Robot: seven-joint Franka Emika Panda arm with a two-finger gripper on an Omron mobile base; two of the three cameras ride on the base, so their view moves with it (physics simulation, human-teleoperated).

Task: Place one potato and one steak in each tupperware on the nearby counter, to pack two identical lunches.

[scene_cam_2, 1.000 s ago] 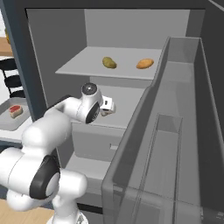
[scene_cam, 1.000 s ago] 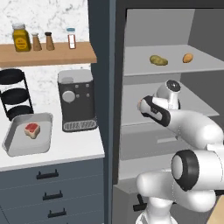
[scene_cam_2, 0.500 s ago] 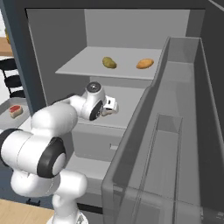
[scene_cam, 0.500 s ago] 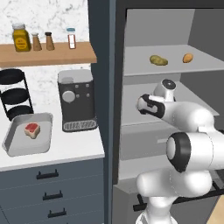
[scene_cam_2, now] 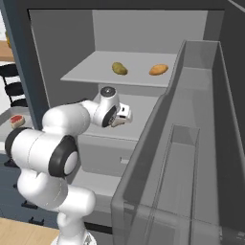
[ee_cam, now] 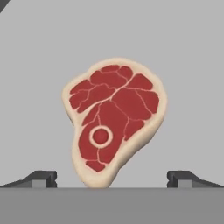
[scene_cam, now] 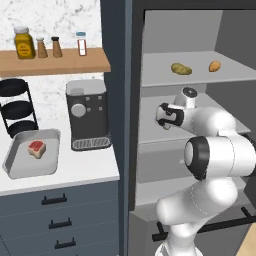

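ITEM: raw red steak with pale fat rim (ee_cam: pixel 114 122), flat on grey fridge shelf | TOOL (ee_cam: pixel 111 178): fingers spread wide, empty, hovering over it | RISK: thin flat cut (little edge to pinch) may slide from closing fingers.

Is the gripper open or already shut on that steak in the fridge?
Open. The gripper fingertips stand wide apart, either side of the steak, not touching it.
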